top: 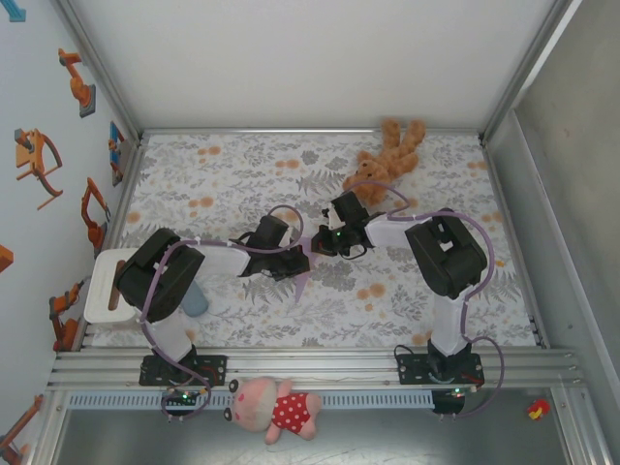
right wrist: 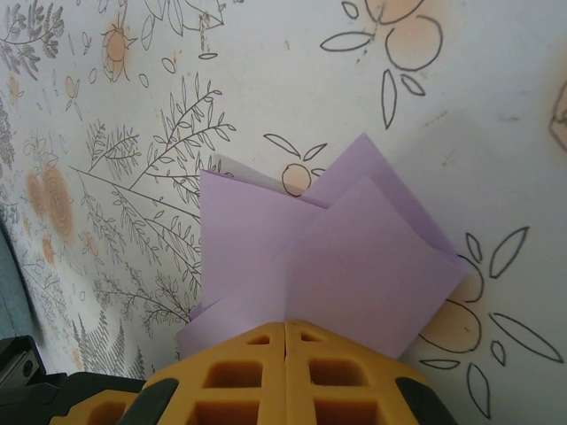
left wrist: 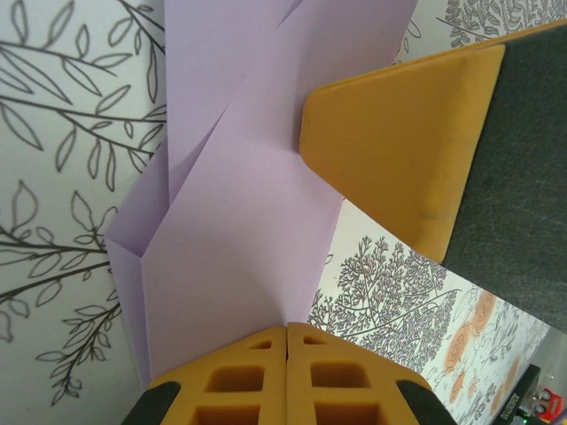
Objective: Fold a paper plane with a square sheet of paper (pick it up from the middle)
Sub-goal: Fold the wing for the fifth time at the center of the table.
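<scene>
The square sheet of paper (left wrist: 230, 221) is pale lilac and folded into overlapping flaps around a centre crease. From above it reads as a narrow lilac wedge (top: 306, 281) pointing toward the near edge, held just over the flowered tablecloth. My left gripper (left wrist: 287, 329) is shut on the crease at one end. My right gripper (right wrist: 285, 326) is shut on the same paper (right wrist: 337, 257) from the opposite side. One orange finger (left wrist: 399, 142) of the right gripper lies over the paper in the left wrist view. The two grippers (top: 312, 250) meet tip to tip at mid-table.
A brown teddy bear (top: 387, 155) lies at the back right of the table. A white block (top: 102, 286) and a small grey-blue pad (top: 197, 300) sit by the left arm. A pink pig toy (top: 276, 407) rests on the front rail. Metal frame walls border the table.
</scene>
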Available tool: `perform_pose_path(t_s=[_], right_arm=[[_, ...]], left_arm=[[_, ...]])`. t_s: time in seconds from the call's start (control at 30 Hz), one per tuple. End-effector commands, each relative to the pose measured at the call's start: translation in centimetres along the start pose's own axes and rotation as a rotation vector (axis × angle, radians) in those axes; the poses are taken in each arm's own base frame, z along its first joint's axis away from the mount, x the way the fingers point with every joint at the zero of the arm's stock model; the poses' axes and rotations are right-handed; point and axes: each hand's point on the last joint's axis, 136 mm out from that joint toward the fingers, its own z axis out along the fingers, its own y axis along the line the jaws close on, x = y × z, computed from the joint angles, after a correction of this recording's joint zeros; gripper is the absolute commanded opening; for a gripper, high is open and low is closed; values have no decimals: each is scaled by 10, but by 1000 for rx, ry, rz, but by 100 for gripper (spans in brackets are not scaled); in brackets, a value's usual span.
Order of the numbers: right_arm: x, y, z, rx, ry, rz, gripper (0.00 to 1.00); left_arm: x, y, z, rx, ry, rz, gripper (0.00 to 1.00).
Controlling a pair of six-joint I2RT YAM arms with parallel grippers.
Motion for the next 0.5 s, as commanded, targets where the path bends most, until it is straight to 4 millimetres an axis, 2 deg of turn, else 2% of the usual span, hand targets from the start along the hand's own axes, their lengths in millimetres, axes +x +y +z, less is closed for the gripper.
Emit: perform_pose_path(t_s=[0.0,0.17,0.47], right_arm=[[4,-41,5,138,-22,20,0],[-8,-45,-1,103,-61,8,0],[-55,-73,-18,74,-155,62,0]], left_arm=[[37,53,4,-171,105,-97,0],[41,57,4,-181,121,-113,0],[44,59,6,-176,135,-126,0]])
